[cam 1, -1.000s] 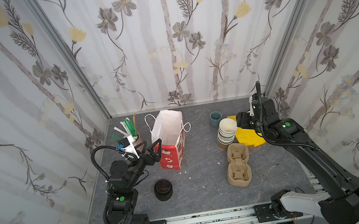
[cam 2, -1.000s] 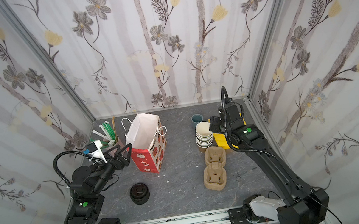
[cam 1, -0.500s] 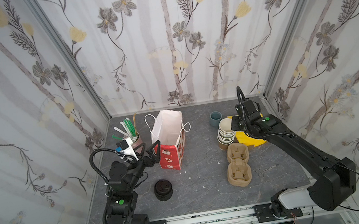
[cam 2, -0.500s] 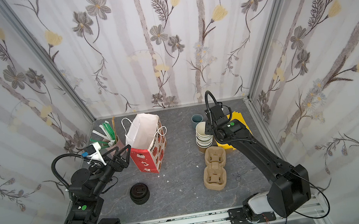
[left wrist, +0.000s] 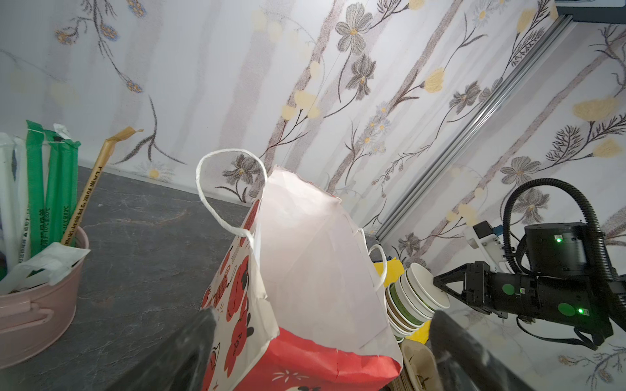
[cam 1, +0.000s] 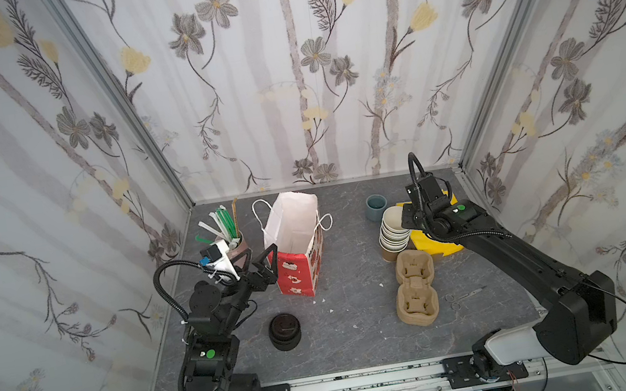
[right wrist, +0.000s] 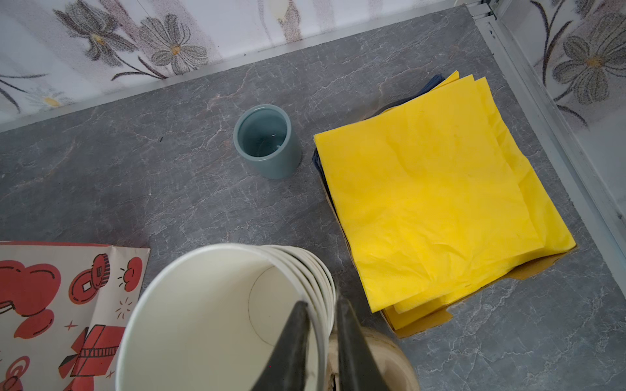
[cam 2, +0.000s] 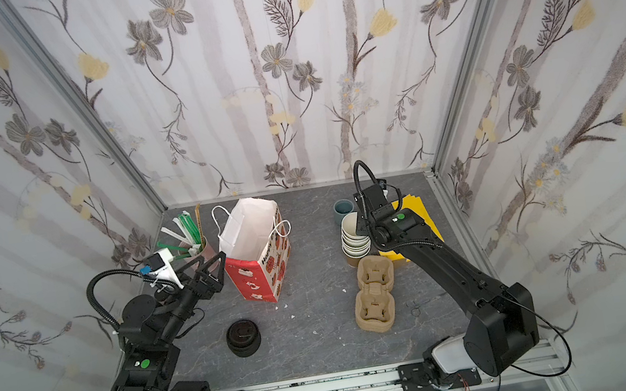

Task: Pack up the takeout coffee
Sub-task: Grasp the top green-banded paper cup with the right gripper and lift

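Since a second ago the right gripper point(right wrist: 321, 301) has swung off the yellow napkins point(right wrist: 430, 203) to the paper cup stack point(cam 1: 392, 231), back right of the surface point(cam 1: 367, 344). Its jaws have narrowed and pinch the top rim, one finger inside. Left gripper point(cam 1: 260, 250): jaws spread wide beside the bag point(cam 1: 295, 228); fingers point(left wrist: 183, 352) blurred and cut off in the left wrist view. Takeout coffee: no lidded cup made out in any view. Bag print reads "Happy"; tan straw point(left wrist: 89, 189) reads "PLA", rest illegible.

Lab test booth: floral-papered walls point(cam 1: 286, 83)
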### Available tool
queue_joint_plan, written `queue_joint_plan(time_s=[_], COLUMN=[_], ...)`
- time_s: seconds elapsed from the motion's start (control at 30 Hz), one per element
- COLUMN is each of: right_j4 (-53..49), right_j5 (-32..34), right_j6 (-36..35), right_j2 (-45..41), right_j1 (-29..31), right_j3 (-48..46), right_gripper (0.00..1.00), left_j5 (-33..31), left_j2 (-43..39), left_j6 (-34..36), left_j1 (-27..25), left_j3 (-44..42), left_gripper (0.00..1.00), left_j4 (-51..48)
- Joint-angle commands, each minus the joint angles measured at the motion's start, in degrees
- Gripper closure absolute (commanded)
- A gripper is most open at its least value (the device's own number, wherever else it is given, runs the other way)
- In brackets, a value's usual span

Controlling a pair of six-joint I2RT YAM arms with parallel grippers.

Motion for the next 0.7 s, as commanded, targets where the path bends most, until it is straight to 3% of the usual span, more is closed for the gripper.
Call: queue_joint_plan(time_s=[0.0, 0.13, 0.43, 0.67], right_j4=[2.2, 2.2, 2.5, 2.5], right_j5=[1.4, 1.1, 0.9, -0.5], right_j6=[0.7, 0.7, 0.6, 1.0], right_j2=[0.4, 0.3, -1.4, -3.9], right_j1=[0.1, 0.2, 0.2, 0.1], right_j3=[0.0, -0.1, 0.3, 1.1], right_gripper=[0.81, 0.83, 0.97, 0.98], left_j5=[-0.8, -1.7, -2.8, -3.3], left_j2=[-0.4, -0.6, -0.6, -0.6], left_j6=[-0.2, -0.4, -0.4, -0.8], left_j1=[0.0, 0.0, 0.0, 0.0], left_j3=[0.7, 0.4, 0.6, 0.7], left_gripper=[0.0, 0.0, 0.0, 0.0], left_j4=[0.1, -0.1, -0.3, -0.7])
